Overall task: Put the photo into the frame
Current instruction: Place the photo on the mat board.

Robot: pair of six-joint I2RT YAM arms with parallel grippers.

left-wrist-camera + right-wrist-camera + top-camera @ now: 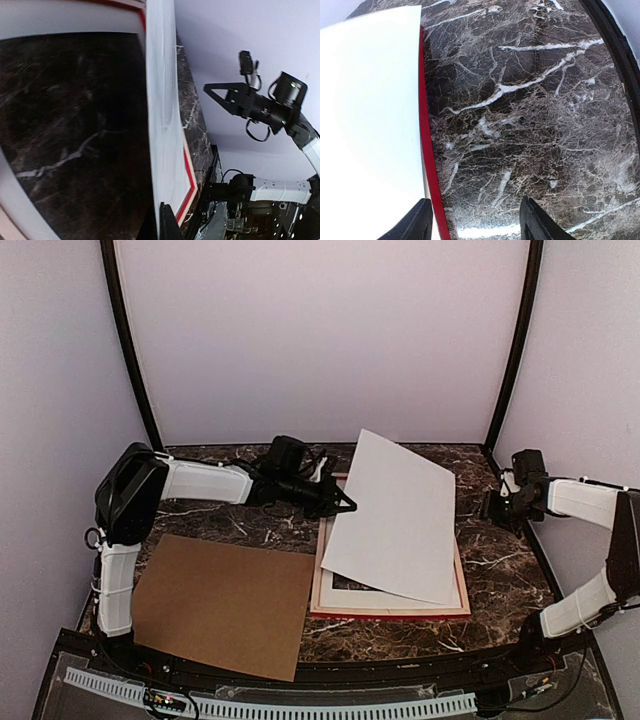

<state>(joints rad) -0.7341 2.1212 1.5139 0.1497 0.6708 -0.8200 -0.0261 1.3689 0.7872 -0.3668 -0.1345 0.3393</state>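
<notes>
The photo (395, 520) shows its plain white back and hangs tilted over the red frame (392, 611), which lies flat with its pale rear edges up. My left gripper (347, 506) is shut on the photo's left edge. In the left wrist view the photo (161, 115) runs edge-on from my closed gripper (163, 226), with the frame's red rail (189, 176) beside it. My right gripper (489, 506) hovers open to the right of the frame, touching nothing. In its wrist view the gripper (475, 220) stands over the marble, with the frame rail (427, 150) and photo (370, 125) at left.
A brown backing board (225, 605) lies flat at the near left. A white mat with a dark cut-out (345, 585) shows inside the frame under the photo's near edge. The table's black raised rim (620, 55) runs close on the right. Dark posts stand at the back corners.
</notes>
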